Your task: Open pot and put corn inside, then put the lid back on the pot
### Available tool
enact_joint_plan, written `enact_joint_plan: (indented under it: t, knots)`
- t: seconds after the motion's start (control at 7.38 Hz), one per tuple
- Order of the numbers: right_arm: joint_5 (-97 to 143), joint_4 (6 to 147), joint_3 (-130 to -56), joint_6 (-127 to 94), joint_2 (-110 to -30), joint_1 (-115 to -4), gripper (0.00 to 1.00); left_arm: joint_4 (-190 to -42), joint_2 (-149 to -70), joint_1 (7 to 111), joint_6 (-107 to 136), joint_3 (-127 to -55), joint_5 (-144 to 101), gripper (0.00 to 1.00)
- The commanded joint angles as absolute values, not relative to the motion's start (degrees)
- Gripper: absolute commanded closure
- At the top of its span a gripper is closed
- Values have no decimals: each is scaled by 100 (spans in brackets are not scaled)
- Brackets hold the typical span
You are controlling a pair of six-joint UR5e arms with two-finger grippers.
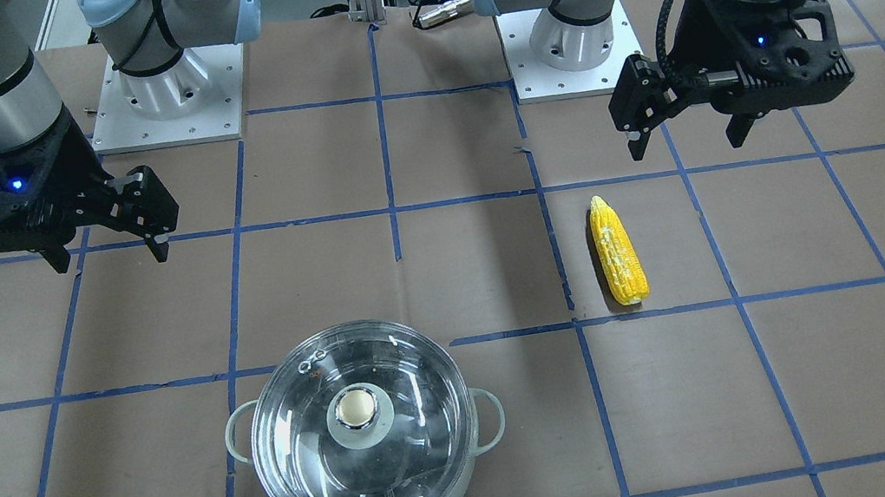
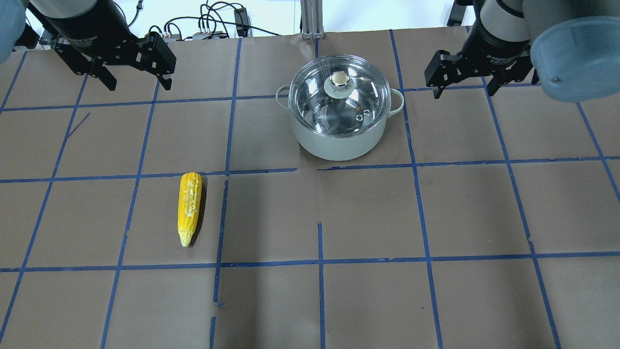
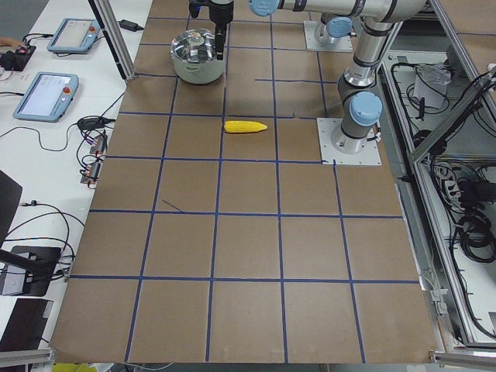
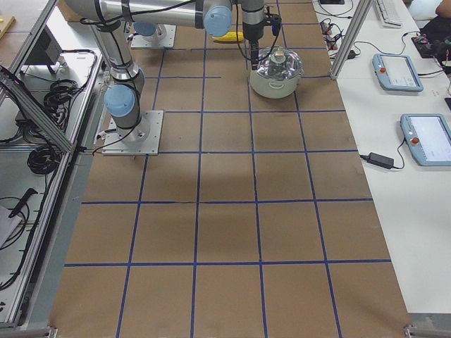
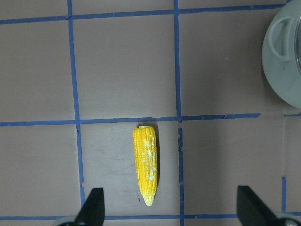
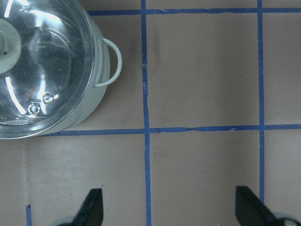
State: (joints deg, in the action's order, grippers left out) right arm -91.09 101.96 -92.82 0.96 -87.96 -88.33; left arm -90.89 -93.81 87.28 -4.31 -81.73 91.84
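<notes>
Lid (image 2: 339,93) on pot (image 2: 334,145), corn (image 2: 190,207) lying apart

Your table (image 2: 436,218) was covered in brown paper gridded with blue tape (image 2: 319,261). The pot (image 2: 339,140) stood upright on it. The corn (image 2: 190,208) lay flat, well apart from the pot, on the robot's left and nearer the robot, its tip pointing away from the pot.

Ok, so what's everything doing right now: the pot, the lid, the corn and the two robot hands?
pot, upright and closed.
lid, sitting on the pot.
corn, lying flat, outside the pot, nothing touching it.
left hand, open, holding nothing.
right hand, open, holding nothing.
</notes>
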Motion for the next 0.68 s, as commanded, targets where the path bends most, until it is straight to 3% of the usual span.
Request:
enact_joint_plan:
  t: [0.0,0.54]
  knots:
    - [-9105,10213,-9299,97,-8754,-8833,0,-9105,-9404,8728,-413,-8122,9176,0]
    - [-9097,10213,-9290,88,-8728,-8824,0,-9114,-9439,8728,-413,-8095,9158,0]
